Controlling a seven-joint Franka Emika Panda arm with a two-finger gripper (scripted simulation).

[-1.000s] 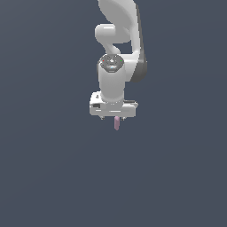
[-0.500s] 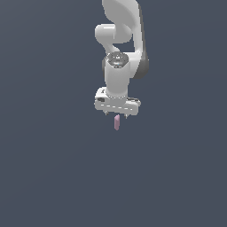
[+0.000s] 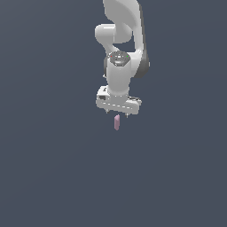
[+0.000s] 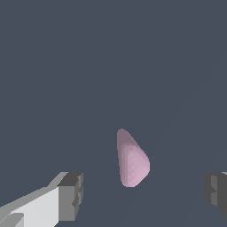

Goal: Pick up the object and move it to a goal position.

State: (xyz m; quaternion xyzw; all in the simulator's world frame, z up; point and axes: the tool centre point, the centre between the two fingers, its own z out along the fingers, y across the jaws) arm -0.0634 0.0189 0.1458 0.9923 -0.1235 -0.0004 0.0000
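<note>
The object is a small pink-mauve stick that stands just below my white gripper in the exterior view. In the wrist view the object shows as a pink wedge with a rounded end, in the gap between my two fingers. The gripper is open. Its fingertips are spread wide, and neither one touches the object. From these frames I cannot tell whether the object rests on a surface.
Nothing but a uniform dark grey background surrounds the arm and the object in both views.
The hand has turned a little about its axis and now sits slightly tilted. The pink object has stayed in almost the same place beneath it.
</note>
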